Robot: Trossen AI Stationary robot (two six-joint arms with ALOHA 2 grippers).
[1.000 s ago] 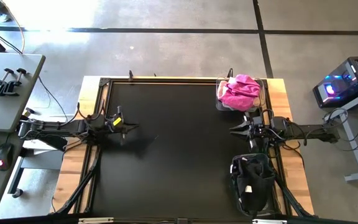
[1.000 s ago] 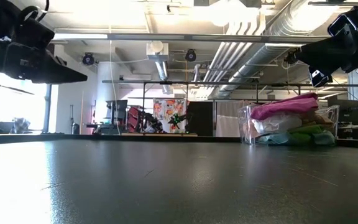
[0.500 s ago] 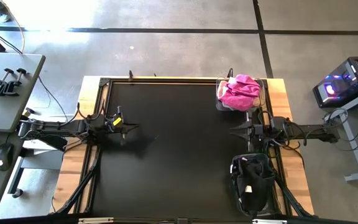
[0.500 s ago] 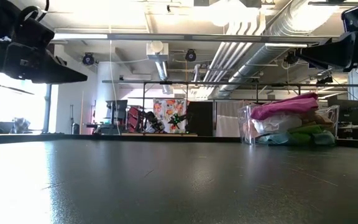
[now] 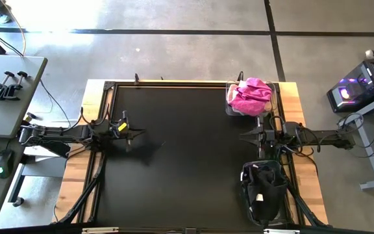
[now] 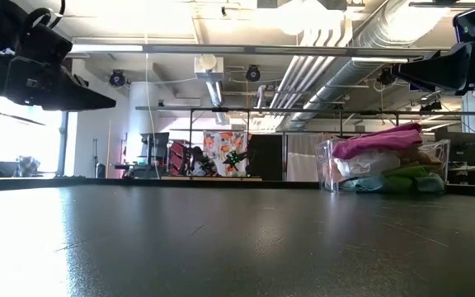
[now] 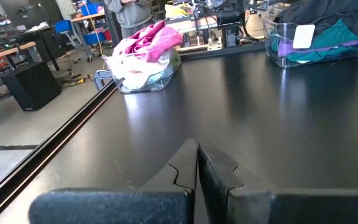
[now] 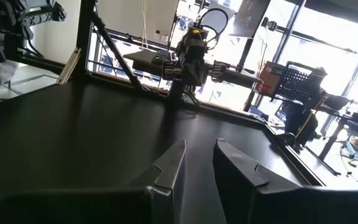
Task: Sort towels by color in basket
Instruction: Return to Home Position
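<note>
Both arms wait over the black table, touching nothing. My left gripper (image 5: 138, 133) (image 7: 197, 152) hovers shut near the left edge. My right gripper (image 5: 243, 135) (image 8: 199, 152) hovers near the right edge, its fingers a little apart with nothing between them. A magenta towel (image 5: 252, 94) tops the pile in a clear basket (image 5: 228, 107) at the far right corner. The low view shows cream, lime green and pale blue towels (image 6: 390, 177) under it. A second basket (image 5: 244, 188) at the near right holds black towels (image 5: 265, 185), with teal (image 7: 328, 40) and purple towels below.
The table's wide black middle (image 5: 187, 162) lies between the two arms. A raised black frame (image 5: 106, 97) runs round the table edge. A desk with a mouse and clamps (image 5: 8, 84) stands beyond the left edge, and a lit computer case (image 5: 362, 84) beyond the right.
My right gripper has rolled about its own pointing line while staying in place; its fingers stand differently in the low view than a second ago. The towels and baskets have not moved.
</note>
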